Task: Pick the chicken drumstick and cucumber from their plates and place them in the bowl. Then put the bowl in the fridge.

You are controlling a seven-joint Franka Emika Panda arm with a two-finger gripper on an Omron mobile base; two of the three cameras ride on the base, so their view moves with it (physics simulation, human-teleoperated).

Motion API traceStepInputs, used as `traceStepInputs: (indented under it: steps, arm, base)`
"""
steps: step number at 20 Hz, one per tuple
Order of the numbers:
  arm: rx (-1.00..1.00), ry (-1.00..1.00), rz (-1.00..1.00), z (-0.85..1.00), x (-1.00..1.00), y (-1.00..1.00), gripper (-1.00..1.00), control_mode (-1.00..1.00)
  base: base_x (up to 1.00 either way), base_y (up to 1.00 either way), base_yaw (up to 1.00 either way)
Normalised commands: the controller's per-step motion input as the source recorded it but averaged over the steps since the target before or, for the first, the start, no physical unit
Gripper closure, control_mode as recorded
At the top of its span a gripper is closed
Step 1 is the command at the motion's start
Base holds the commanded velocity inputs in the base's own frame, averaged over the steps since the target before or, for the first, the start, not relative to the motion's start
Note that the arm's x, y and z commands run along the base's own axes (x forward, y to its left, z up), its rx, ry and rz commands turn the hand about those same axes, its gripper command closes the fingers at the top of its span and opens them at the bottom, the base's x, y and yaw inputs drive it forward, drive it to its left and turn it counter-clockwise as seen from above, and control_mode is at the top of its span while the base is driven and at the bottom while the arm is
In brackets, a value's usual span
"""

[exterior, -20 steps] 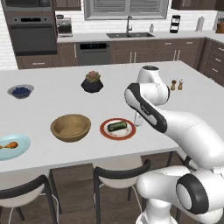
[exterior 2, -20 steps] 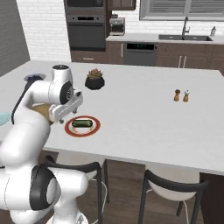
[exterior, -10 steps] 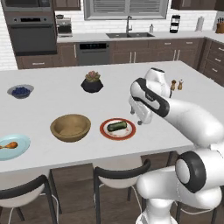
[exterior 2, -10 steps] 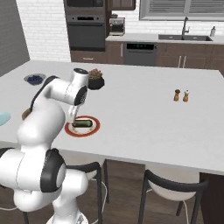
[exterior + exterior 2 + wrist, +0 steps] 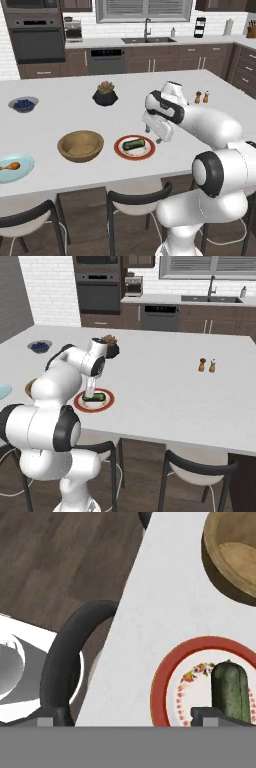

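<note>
You have two plates: one cucumber [image 5: 134, 144] on the red-rimmed plate [image 5: 121, 151], one chicken drumstick [image 5: 10, 166] on the blue plate [image 5: 25, 167], plus two bowls [image 5: 80, 146]. The gripper [image 5: 153, 136] hangs just right of the cucumber, apparently not touching. Its jaws stand wide open, empty.

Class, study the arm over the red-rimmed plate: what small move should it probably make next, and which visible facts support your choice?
Probably lower the open gripper onto the cucumber and shift to centre over it. The cucumber lies untouched on the red-rimmed plate, the fingers hang above the plate's right edge, and the wooden bowl beside it holds nothing yet.
</note>
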Motion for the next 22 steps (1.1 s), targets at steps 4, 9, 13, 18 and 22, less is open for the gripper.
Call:
traceStepInputs:
  steps: [4, 9, 13, 18, 22]
  arm:
    - [0.00, -0.03, 0.04, -0.35, 0.41, 0.01, -1.00, -1.00]
    - [0.00, -0.01, 0.03, -0.29, 0.23, 0.12, -1.00, -1.00]
    - [0.00, 0.00, 0.00, -0.21, 0.46, 0.32, -1.00, -1.00]
    - [0.00, 0.00, 0.05, -0.18, 0.47, 0.00, -1.00, -1.00]
    - [0.00, 0.00, 0.04, -0.30, 0.38, 0.00, -1.00, -1.00]
  base:
    - [0.00, 0.00, 0.00]
    - [0.00, 0.00, 0.00]
    - [0.00, 0.00, 0.00]
    - [0.00, 0.00, 0.00]
    - [0.00, 0.00, 0.00]
